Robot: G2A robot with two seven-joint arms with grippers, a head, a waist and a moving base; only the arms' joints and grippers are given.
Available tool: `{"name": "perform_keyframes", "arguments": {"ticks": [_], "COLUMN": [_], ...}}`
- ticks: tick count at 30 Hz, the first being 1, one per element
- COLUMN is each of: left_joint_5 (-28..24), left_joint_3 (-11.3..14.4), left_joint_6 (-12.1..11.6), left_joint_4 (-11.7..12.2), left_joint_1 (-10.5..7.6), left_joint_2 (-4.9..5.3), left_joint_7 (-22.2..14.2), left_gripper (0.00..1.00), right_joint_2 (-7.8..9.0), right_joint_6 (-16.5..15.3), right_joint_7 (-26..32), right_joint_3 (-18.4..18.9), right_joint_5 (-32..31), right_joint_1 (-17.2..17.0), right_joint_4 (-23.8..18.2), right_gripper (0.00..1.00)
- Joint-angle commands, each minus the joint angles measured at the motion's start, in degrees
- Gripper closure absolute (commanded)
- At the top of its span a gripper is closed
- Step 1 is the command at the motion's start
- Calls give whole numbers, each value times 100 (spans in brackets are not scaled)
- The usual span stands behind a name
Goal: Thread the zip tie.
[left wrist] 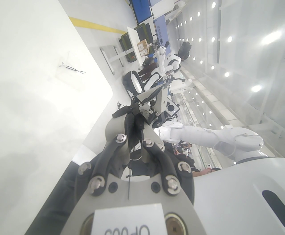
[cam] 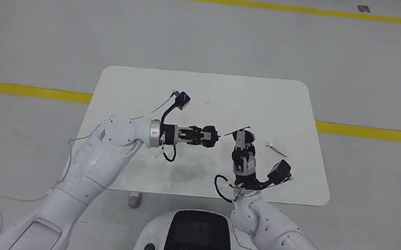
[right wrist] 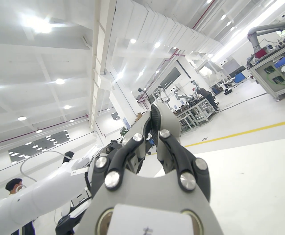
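Top view: white table (cam: 138, 89), rounded corners, grey floor w/ yellow lines (cam: 27, 91) around it. The left gripper (cam: 216, 135) and right gripper (cam: 241, 135) are close together over the middle of the tabletop, a bit toward the near edge. Each holds its own zip tie (cam: 248, 129). The right one's long axis runs approx left-right, and its free end slants toward the far right corner. A small bag of spare ties (cam: 277, 146) lies nearer the right edge.

Left wrist view: the jaws are pinched closed on its tie (left wrist: 129, 184), a thin black strip running straight back btwn the fingers.

Right wrist view: the jaws are clamped together too, and its tie (right wrist: 147, 98) curves up past the fingertips. Behind is a bright hall w/ benches and other robots.
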Motion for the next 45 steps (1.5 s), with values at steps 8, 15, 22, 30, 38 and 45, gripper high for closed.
{"name": "perform_keyframes", "arguments": {"ticks": [8, 15, 22, 30, 38, 45], "left_joint_5": [0, 0, 0, 0, 0, 0], "left_joint_3": [0, 0, 0, 0, 0, 0], "left_joint_6": [0, 0, 0, 0, 0, 0], "left_joint_4": [0, 0, 0, 0, 0, 0], "left_joint_1": [0, 0, 0, 0, 0, 0], "left_joint_2": [0, 0, 0, 0, 0, 0], "left_joint_7": [0, 0, 0, 0, 0, 0], "left_gripper": [100, 100, 100, 100, 100, 100], "right_joint_2": [-19, -14, 1, 0, 22, 36], "right_joint_6": [0, 0, 0, 0, 0, 0], "right_joint_7": [72, 109, 168, 170, 87, 119], "right_joint_3": [-39, -97, -140, -153, -162, -196], "right_joint_5": [63, 81, 107, 90, 116, 149], "right_joint_1": [23, 57, 81, 100, 96, 127], "right_joint_4": [-12, -7, 9, 54, -18, -4], "right_gripper": [100, 100, 100, 100, 100, 100]}}
